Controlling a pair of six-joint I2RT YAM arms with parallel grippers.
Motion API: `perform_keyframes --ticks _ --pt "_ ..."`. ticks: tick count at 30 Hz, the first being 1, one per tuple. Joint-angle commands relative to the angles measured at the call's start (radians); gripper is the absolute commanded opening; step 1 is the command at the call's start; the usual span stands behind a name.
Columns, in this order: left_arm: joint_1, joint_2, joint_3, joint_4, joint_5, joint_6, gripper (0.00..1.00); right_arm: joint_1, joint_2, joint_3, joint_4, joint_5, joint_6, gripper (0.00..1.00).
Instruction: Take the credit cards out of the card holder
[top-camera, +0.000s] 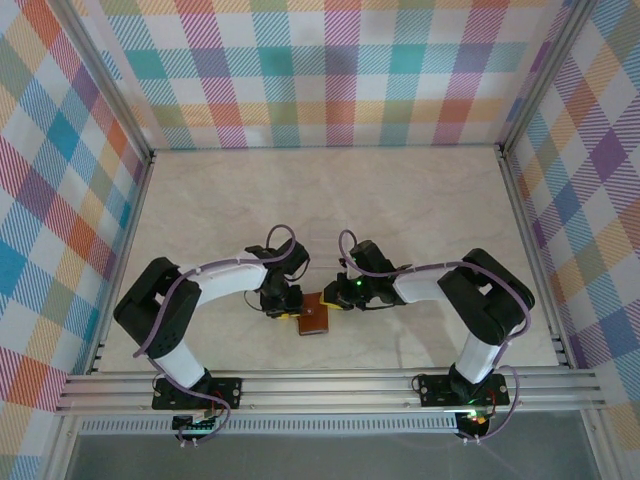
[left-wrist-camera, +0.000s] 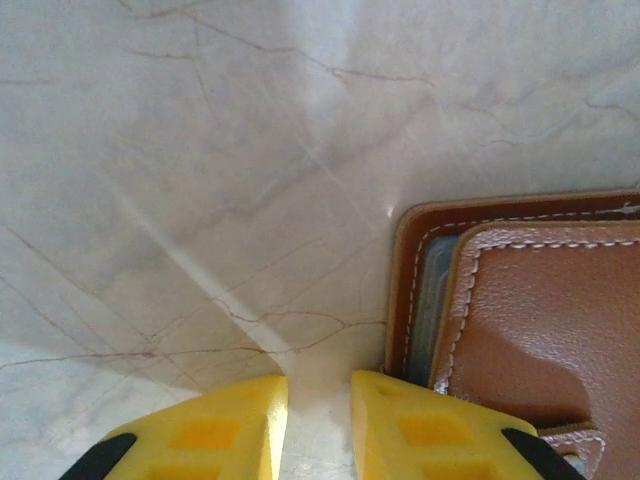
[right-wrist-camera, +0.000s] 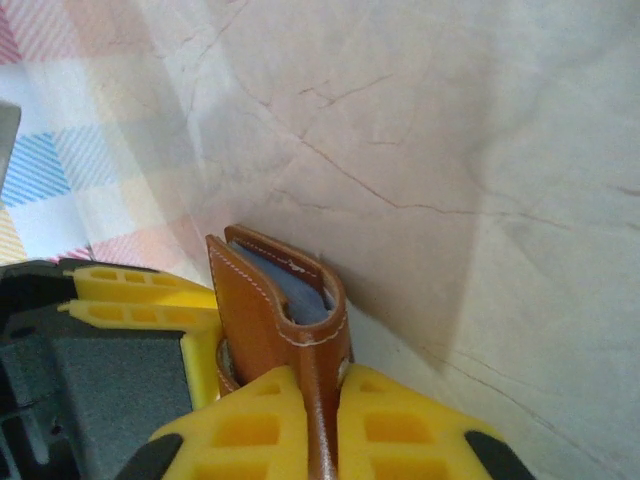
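Your marble desk (top-camera: 400, 200) fills the floor between the plaid walls (top-camera: 330, 70); both arms fold inward over its near middle, your left arm (top-camera: 185, 300) from the left and your right arm (top-camera: 470, 295) from the right; between their wrists the tan card holder (top-camera: 313, 319) lies on the desk, not far from the near rail; your right gripper (right-wrist-camera: 320, 400) is clamped on a stitched brown leather edge of it, the yellow fingers (right-wrist-camera: 250, 425) pressed to either side of the leather; your left gripper (left-wrist-camera: 320, 385) sits at the card holder's corner with a narrow gap between its jaws, bare desk showing through and nothing held; a grey-blue layer (right-wrist-camera: 285, 285) shows between the leather leaves, and you cannot tell whether it is lining or card.
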Motion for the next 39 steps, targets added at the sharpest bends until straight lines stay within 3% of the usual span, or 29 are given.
perform_keyframes --ticks 1,3,7,14,27,33,39 --pt "-0.017 0.007 0.018 0.092 -0.004 0.002 0.27 0.026 -0.046 -0.018 -0.029 0.016 0.002 0.03" --pt "-0.017 -0.058 0.018 0.071 -0.042 -0.004 0.33 0.029 -0.087 -0.01 -0.115 0.076 -0.011 0.0" --pt "-0.037 -0.127 0.068 0.008 -0.08 0.002 0.36 0.04 -0.134 -0.019 -0.152 0.149 0.029 0.0" --pt "-0.116 -0.067 0.113 0.043 0.011 -0.019 0.34 0.054 -0.114 -0.024 -0.117 0.138 0.068 0.0" --pt "-0.152 0.024 0.09 0.016 -0.022 -0.015 0.32 0.059 -0.114 -0.036 -0.107 0.149 0.085 0.0" --pt "-0.158 -0.006 0.075 -0.017 -0.06 -0.011 0.27 0.059 -0.114 -0.033 -0.113 0.157 0.088 0.0" --pt "-0.158 -0.004 0.063 -0.002 -0.038 -0.002 0.31 0.06 -0.106 -0.03 -0.111 0.151 0.09 0.0"
